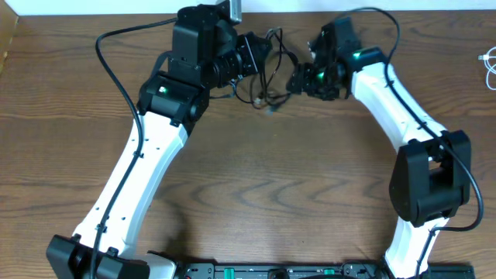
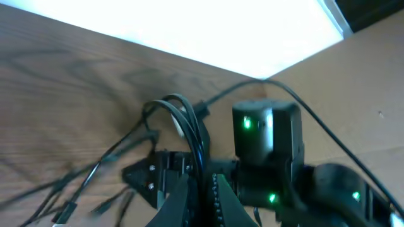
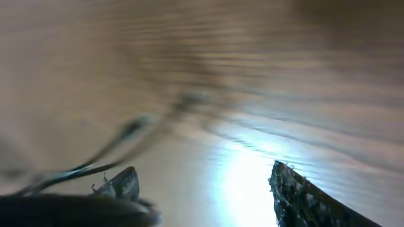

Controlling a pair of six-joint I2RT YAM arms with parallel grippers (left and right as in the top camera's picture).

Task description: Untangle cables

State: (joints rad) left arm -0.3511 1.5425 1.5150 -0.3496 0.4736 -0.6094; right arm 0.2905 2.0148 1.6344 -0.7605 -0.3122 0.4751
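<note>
Where the two arms meet at the upper centre of the overhead frame, the black cables point(image 1: 271, 76) hang as a loose tangle from the left gripper above the wooden table point(image 1: 256, 186), directly between the two claws.

Left gripper point(image 1: 258, 53): comes in from the tangle's left. Left wrist view: left gripper point(image 2: 201, 181) has its fingers point(image 2: 175, 203) drawn together on a bunch of black strands. The cables point(image 2: 183, 116) arch upward out of the grip in a tight loop. Further strands trail to the lower left of that frame, small plug ends visible, details soft.

Right gripper point(image 1: 299, 77): sits at the tangle's right edge, facing the left claw. It also shows in the left wrist view as a black body with green lights point(image 2: 265, 135), just behind the loop.

Right wrist view is heavily blurred. Right gripper point(image 3: 202, 175) has its fingers point(image 3: 123, 183) spread wide apart, bare table between them. Thin dark strands of the cables point(image 3: 126, 129) run at the left of the frame near the left-hand finger; contact cannot be judged.

A white cord point(image 1: 488, 66) lies at the far right edge of the overhead frame, well apart from the tangle.
</note>
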